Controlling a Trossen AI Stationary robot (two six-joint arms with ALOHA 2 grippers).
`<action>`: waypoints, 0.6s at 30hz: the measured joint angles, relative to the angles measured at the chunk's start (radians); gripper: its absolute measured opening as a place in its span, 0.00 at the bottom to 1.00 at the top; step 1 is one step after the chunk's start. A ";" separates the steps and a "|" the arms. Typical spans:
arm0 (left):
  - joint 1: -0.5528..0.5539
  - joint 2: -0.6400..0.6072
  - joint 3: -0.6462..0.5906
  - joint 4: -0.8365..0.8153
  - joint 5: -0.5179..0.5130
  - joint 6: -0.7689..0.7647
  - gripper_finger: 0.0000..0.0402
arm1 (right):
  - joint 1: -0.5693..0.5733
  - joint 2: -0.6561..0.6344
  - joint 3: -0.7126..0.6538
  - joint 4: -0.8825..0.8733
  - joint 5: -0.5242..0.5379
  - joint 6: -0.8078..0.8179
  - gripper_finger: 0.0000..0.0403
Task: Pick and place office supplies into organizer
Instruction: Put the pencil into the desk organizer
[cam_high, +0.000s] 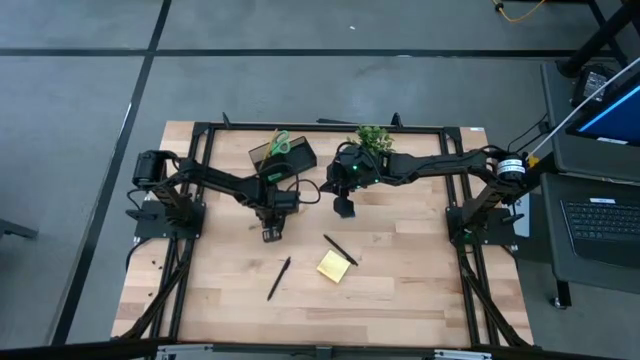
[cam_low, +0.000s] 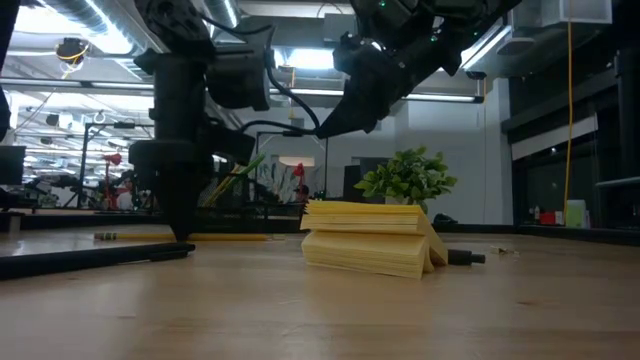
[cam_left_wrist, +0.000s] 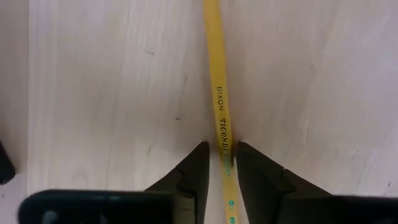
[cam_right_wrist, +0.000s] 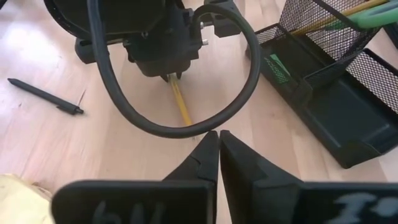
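**Left gripper closing on the pencil**

The pencil (cam_left_wrist: 219, 112) lies flat on the table (cam_high: 400, 300), just at 6 o'clock from the organizer (cam_high: 283, 157) in the high view. The left gripper (cam_left_wrist: 219, 163) stands straight down over it, fingertips at the wood on either side of the shaft, a thin gap showing on each side; the jaws are narrow and straddling, and I would not yet call it a firm hold. The right gripper (cam_right_wrist: 218, 152) hangs above the table at about 3 o'clock from the left one, pinched together and empty.

Handling, as I judge it: the pencil is light, stiff and slim, with a glossy painted skin that could slip or roll under uneven pressure. It lies low, so the tips must reach right down to the table to catch it. A hold near mid-length would keep it from tipping when lifted; the current spot, by the printed lettering, looks fair, though both ends are out of the wrist view.

Scissors (cam_high: 280, 143) already stand in the organizer. Two pens (cam_high: 279, 278) (cam_high: 340, 249) and the sticky pad (cam_high: 334, 265) lie toward 5 o'clock from the left gripper.
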 joint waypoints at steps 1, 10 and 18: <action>-0.001 0.000 0.000 0.001 -0.003 0.007 0.16 | 0.000 0.000 0.000 0.000 -0.001 0.000 0.05; -0.002 0.001 -0.001 0.002 -0.006 0.026 0.10 | 0.000 0.000 0.001 -0.004 -0.001 0.000 0.05; -0.002 -0.001 -0.001 0.002 -0.011 0.026 0.07 | 0.000 0.000 0.001 -0.005 0.000 0.000 0.05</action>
